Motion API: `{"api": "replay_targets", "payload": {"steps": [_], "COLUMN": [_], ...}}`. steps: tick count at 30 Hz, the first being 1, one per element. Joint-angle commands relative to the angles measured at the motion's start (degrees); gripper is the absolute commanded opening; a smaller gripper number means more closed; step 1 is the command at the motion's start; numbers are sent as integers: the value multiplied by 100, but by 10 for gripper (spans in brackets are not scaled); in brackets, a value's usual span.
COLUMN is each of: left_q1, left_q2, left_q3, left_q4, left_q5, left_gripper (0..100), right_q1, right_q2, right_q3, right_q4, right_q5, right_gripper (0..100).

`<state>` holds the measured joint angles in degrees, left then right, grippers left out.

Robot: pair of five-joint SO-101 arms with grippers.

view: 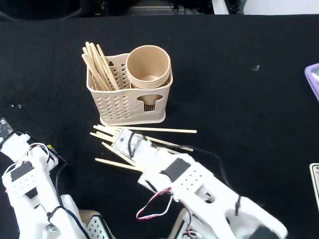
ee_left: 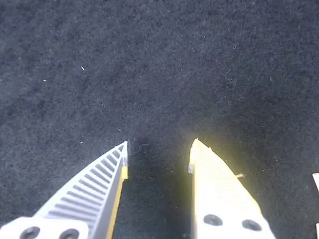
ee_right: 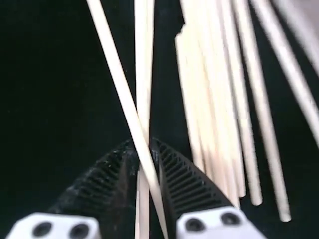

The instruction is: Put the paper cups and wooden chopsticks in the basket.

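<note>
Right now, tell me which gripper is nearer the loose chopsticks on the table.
Right. The right gripper sits among the loose chopsticks, jaws closed on some; the left gripper hangs over bare table off to their side, jaws open.

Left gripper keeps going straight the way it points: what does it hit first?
Most likely the black table top. The left gripper is open and points straight at it, with nothing in between. How far off it is stays unclear.

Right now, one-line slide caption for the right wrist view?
Right gripper shut on wooden chopsticks, more lying loose alongside on the black table.
</note>
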<state>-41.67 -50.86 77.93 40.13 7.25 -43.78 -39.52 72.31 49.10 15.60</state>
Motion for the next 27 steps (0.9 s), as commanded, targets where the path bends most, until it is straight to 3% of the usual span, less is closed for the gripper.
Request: {"api": "replay_targets", "payload": {"steps": [1,5,13,16,27], "left_q1": [57,57,57,57,57], "left_q2": [-79,-79,-79,-79,-79], "left_q3": [-171,-171,-180,-180,-180], "left_q4": [-88,-88,-88,-88,-88], "left_q5": [-9,-9,-9,-9,-9], "left_gripper": [205,205,205,205,205], "right_q1": [-527,-1090,-1108,-967,-510], "right_q2": [549,1068,1253,1244,31], "right_q3": [-180,-303,-435,-479,-277], "right_q4": [-123,-308,-316,-360,44], "right_q5": [-44,-44,-44,-44,0], "right_gripper": [107,79,54,11,14]}}
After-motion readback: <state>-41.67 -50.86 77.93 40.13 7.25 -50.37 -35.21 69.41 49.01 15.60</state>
